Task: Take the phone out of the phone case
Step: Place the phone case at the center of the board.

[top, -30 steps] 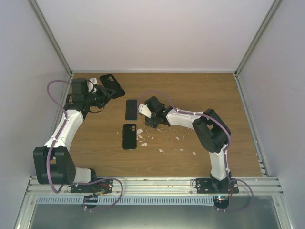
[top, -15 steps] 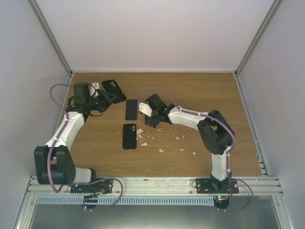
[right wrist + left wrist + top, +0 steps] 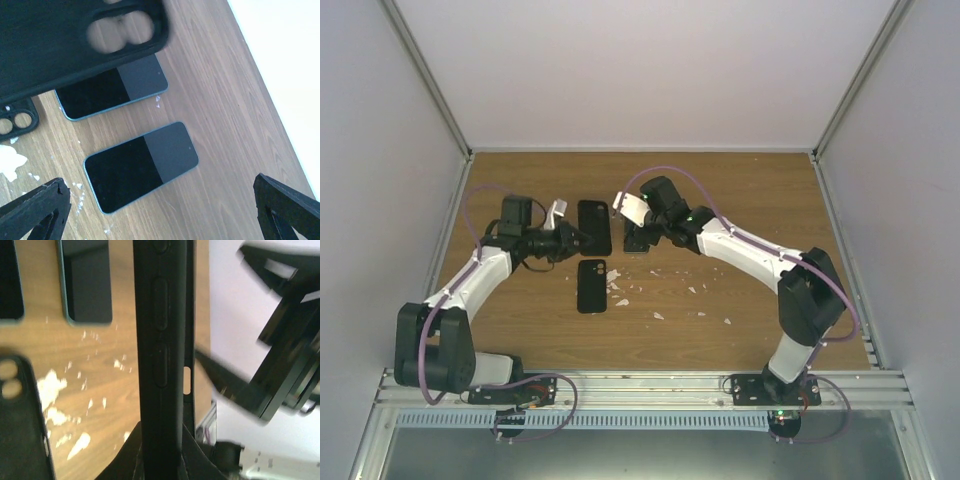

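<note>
My left gripper is shut on a black phone case, held roughly flat above the table. In the right wrist view wood shows through the held case's camera holes. Two phones lie screen up on the wood below, one partly under the held case, one between the open fingers of my right gripper. The right gripper hovers open and empty just right of the held case. Both phones also show in the left wrist view.
A second black case lies flat on the wooden table; it also shows in the left wrist view and the right wrist view. White flecks are scattered near it. White walls enclose three sides.
My left arm has swung the black case from the back left corner to the table's middle, over the phones. My right gripper has moved back and up a little.
</note>
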Robot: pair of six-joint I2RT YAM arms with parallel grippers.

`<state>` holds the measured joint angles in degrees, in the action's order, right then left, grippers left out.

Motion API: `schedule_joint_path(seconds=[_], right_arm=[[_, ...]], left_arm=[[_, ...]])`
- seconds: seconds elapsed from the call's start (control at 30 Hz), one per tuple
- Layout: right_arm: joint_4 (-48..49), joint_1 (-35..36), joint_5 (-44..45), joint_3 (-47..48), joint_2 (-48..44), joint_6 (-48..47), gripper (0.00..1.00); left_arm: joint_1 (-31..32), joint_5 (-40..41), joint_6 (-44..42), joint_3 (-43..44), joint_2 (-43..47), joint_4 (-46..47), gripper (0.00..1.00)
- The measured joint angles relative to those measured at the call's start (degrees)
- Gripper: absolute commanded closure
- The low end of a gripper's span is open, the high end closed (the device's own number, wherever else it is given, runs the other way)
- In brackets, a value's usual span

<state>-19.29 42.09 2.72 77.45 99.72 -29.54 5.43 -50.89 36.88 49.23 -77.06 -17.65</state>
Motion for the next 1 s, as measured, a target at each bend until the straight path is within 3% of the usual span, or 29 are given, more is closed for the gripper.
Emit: schedule_joint_path(seconds=[0.23, 0.53, 0.83, 1.0], right_arm=[[0.2, -2.1, 2.5, -2.7, -0.7, 0.5, 0.00], [-0.5, -3.3, 3.1, -0.1, 1.3, 2.1, 0.00], [-5.9, -13.7, -22.3, 2.0, -0.8, 16.8, 0.21], [-2.9, -15.6, -36.8, -0.6, -4.3, 28.2, 0.29]], left_arm=[[4.0, -4.3, -0.8, -16.5, 9.6, 0.2, 1.00], [5.9, -5.7, 1.7, -17.6, 6.5, 3.8, 1.00], [8.4, -4.1, 3.3, -14.0, 7.1, 7.8, 1.00], [9.4, -1.0, 4.3, -12.1, 8.1, 10.0, 1.00]])
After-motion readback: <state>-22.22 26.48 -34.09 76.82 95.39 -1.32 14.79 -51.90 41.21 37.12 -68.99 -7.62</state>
